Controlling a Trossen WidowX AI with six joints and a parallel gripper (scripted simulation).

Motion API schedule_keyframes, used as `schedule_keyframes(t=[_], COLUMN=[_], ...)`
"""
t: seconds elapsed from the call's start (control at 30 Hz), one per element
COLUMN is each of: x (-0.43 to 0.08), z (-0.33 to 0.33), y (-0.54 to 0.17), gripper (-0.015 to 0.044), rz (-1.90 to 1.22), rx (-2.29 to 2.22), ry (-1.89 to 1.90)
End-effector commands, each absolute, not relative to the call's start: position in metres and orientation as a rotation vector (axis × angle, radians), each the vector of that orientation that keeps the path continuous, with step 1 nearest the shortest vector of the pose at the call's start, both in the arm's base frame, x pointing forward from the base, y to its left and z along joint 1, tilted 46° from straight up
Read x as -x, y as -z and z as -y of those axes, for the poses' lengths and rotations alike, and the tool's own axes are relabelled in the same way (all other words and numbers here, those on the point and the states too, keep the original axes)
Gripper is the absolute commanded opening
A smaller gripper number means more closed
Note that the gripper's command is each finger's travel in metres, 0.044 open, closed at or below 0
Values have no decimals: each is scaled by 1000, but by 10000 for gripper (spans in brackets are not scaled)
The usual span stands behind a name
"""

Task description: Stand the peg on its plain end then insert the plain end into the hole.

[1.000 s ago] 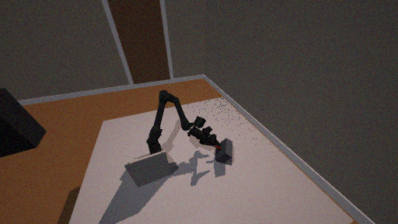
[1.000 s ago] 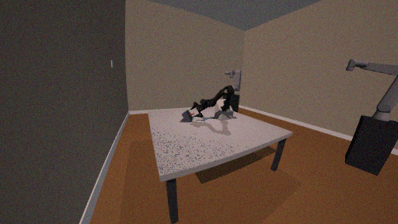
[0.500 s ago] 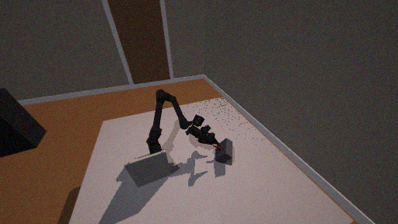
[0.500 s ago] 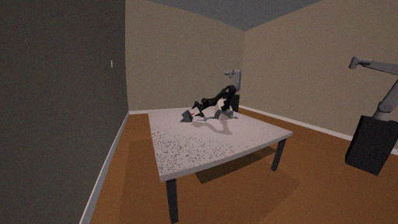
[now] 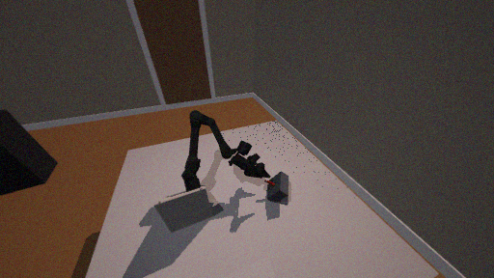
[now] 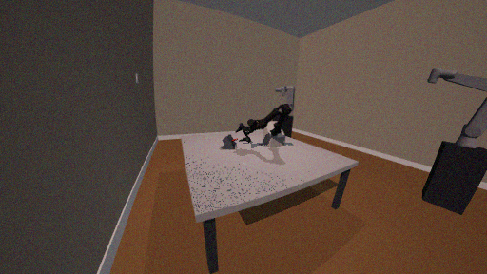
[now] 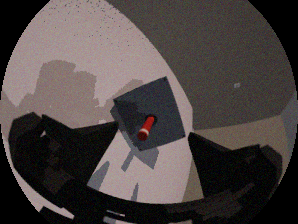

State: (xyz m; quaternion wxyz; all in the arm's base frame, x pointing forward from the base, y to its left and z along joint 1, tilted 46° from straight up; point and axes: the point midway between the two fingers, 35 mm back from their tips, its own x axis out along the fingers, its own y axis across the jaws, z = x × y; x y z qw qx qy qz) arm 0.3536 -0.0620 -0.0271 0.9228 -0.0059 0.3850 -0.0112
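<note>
The red peg (image 5: pixel 270 182) (image 6: pixel 235 140) (image 7: pixel 148 127) stands in the hole of the dark sloped panel (image 5: pixel 278 189) (image 6: pixel 228 142) (image 7: pixel 167 107), and its white-banded end sticks out of the face. How deep the other end sits is hidden inside the panel. My gripper (image 7: pixel 154 131) is wide open and empty. In the wrist view its two fingers stand apart at the left and right, with the peg between them in the picture but clear of both. In the top and exterior views the gripper is backed off from the panel face.
The pale table (image 5: pixel 309 241) (image 6: pixel 266 181) carries a grey block (image 5: pixel 188 209) by the arm's base. A dark box (image 5: pixel 24 154) stands at the left in the top view. Another grey arm on a dark stand (image 6: pixel 454 176) is at the right in the exterior view.
</note>
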Motion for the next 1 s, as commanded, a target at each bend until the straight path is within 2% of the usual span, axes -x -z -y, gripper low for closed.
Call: schedule_keyframes(t=[0.0,0.97], x=[-350,-334], z=[61,62], y=[23,4], gripper=[440,440], rz=[-791,-792], rx=[15,14], ry=[16,20])
